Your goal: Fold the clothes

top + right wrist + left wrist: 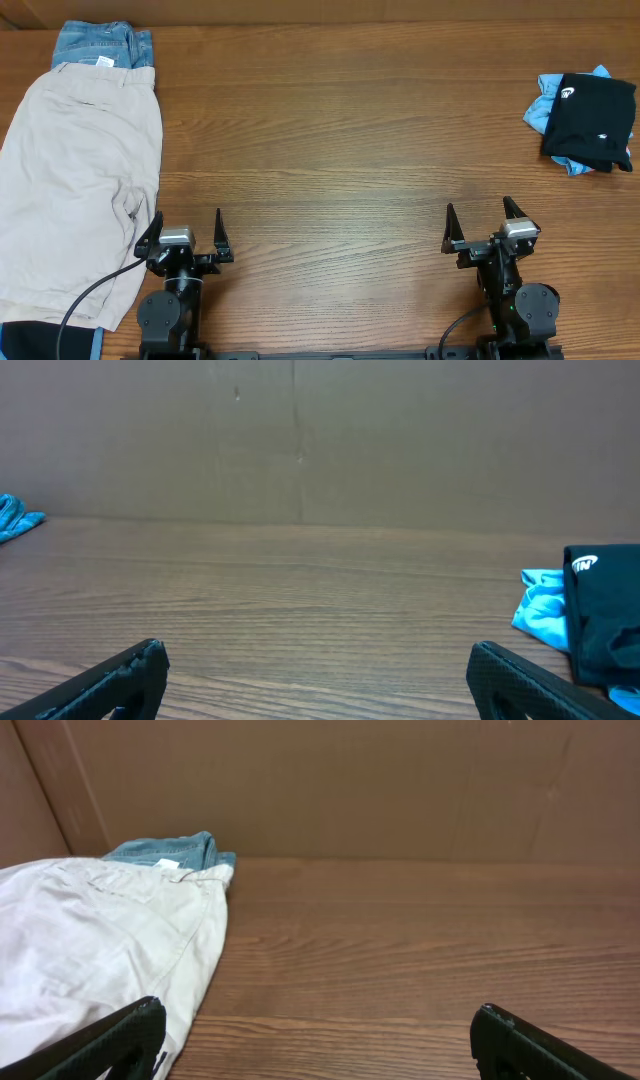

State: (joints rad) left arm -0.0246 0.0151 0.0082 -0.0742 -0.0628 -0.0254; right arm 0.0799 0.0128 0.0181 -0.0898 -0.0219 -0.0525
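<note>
The left gripper and right gripper both stand wide open and empty at the table's 6 o'clock edge. Just beside the left one, from 9 to 11 o'clock, beige shorts lie spread flat, overlapping blue denim at 11. Well apart from the right one, at its 2 o'clock, a black T-shirt sits bunched on a light-blue tee. All look soft, light and limp. I judge the hems, waistband or shoulder corners the best places to pinch. No container shows.
</note>
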